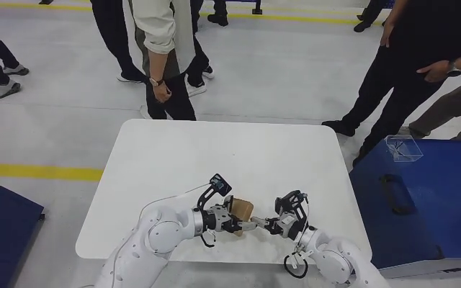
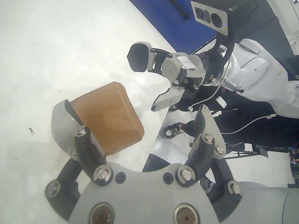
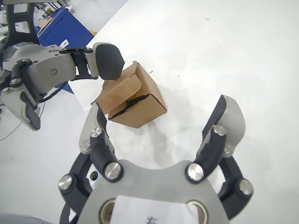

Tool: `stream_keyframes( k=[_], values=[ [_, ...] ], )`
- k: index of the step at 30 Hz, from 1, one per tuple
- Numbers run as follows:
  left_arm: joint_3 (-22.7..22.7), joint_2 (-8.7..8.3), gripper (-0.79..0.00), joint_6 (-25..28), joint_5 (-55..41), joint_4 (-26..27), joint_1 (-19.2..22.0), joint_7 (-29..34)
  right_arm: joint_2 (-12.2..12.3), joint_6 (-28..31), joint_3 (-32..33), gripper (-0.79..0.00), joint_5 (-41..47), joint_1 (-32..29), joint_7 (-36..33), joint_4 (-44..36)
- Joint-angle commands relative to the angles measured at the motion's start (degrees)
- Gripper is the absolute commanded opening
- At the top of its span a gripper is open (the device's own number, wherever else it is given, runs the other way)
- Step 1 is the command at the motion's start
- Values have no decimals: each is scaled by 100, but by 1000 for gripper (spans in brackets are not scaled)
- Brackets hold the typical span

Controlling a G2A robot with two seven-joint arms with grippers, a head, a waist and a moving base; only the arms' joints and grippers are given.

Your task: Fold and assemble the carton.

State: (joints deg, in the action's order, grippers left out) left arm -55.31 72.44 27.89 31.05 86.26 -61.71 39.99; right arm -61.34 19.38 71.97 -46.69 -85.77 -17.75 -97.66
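Flap closure: small brown cardboard carton [image 3: 137, 99] between left gripper [image 2: 133, 111] and right gripper [image 3: 160, 104] (both spread, empty); gaping flap probably needs tucking.

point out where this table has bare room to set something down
Bare: the whole far half of the table beyond the carton, plus the strips along its two side edges. Crowded: the middle of the near edge, where the left gripper and right gripper flank the carton.
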Motion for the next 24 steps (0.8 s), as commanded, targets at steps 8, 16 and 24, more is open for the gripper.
stream_keyframes(
  k=[8,16,24],
  values=[
    [26,-17,0,3,-47,9,-6,-39,-70,-150,-276,0,-357,235,239,323],
    [84,-27,0,-34,-32,27,-8,-33,-113,-242,-399,0,-519,356,290,468],
    [111,-37,0,-85,-71,-21,30,16,-137,-278,-446,0,-608,394,267,550]
  ],
)
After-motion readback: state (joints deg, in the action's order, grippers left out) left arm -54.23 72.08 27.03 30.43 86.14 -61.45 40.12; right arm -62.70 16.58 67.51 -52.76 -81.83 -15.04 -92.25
